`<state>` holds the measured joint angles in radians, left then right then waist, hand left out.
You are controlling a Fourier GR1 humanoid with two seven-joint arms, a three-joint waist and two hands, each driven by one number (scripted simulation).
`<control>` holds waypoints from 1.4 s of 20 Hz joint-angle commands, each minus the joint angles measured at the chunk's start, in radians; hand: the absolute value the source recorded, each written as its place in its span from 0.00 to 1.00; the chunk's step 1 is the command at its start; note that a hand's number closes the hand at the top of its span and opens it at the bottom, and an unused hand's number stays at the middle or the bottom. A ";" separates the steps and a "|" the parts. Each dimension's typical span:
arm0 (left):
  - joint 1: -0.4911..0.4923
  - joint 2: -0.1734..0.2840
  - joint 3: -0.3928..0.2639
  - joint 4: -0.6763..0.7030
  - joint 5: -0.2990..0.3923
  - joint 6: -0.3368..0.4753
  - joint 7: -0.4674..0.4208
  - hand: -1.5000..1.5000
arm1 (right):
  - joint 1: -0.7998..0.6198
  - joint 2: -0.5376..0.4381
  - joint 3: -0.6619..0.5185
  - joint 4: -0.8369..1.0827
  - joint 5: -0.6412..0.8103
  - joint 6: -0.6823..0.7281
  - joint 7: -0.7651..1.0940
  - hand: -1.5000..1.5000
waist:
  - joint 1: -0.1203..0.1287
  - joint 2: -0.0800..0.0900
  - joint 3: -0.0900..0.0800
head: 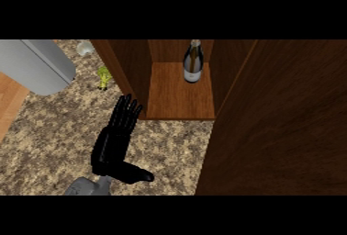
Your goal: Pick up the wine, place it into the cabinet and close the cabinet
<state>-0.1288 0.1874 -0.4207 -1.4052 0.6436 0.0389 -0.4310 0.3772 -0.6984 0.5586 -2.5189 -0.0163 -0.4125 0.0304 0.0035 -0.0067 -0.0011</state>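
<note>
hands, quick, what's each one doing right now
Left hand: open, fingers straight, holding nothing, over the counter beside the cabinet.
Right hand: not in view.

so the cabinet (180, 98) mouth is pretty narrow, boxed in by its left wall and the big open door (278, 124) swung out on the right, which blocks that whole side of the desk (47, 137). the wine bottle (193, 60) stands at the back right of the shelf, so the front and left of the shelf floor are free. the left hand (116, 142) lies flat just outside the left wall. a grey appliance (37, 64) and a small green thing (103, 78) crowd the far left corner.
</note>
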 commanded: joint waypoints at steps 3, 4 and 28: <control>0.064 0.097 0.076 -0.039 0.026 -0.078 -0.031 0.00 | 0.031 -0.042 0.090 -0.187 -0.084 0.100 0.062 0.00 | -0.001 0.003 0.000; 0.064 0.066 0.056 -0.056 0.007 -0.033 -0.022 0.00 | 0.048 -0.083 0.079 -0.197 -0.099 0.142 0.046 0.00 | -0.007 0.002 0.001; 0.200 0.387 0.371 -0.112 0.194 -0.315 0.032 0.00 | -0.166 0.044 0.314 -0.149 -0.013 0.236 0.182 1.00 | 0.016 0.006 -0.004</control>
<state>0.0676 0.5337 -0.0896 -1.5231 0.8046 -0.2387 -0.4220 0.2746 -0.7727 0.7437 -2.5104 -0.0247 -0.1470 0.0790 0.0126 -0.0023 -0.0040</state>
